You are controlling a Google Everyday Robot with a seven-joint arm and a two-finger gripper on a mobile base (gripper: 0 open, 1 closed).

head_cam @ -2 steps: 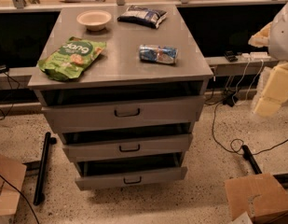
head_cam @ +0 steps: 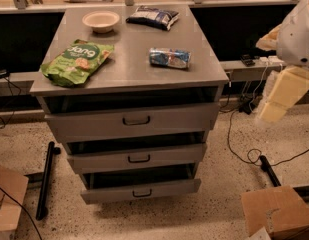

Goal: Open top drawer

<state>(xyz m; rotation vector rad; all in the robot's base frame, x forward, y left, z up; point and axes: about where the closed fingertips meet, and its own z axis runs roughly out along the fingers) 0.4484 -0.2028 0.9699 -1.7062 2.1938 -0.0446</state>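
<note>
The top drawer [head_cam: 94, 123] is the widest grey metal drawer of the cabinet, with a small dark bracket handle [head_cam: 136, 120] at its centre. It stands slightly pulled out, with a dark gap above its front. Two narrower grey drawers, the middle drawer [head_cam: 174, 156] and the bottom drawer [head_cam: 114, 193], sit below it, each also slightly out. My gripper [head_cam: 274, 106] hangs on the white and cream arm at the right edge, to the right of the cabinet and clear of it, higher than the cabinet top.
On the cabinet top [head_cam: 129, 59] lie a green snack bag [head_cam: 76, 61], a white bowl [head_cam: 101, 20], a dark bag [head_cam: 153, 17] and a blue can [head_cam: 169, 57]. Cardboard boxes, one at the right [head_cam: 276, 211] and one at the left [head_cam: 6, 199], plus cables [head_cam: 244, 154] and a black bar [head_cam: 45, 179], are on the floor.
</note>
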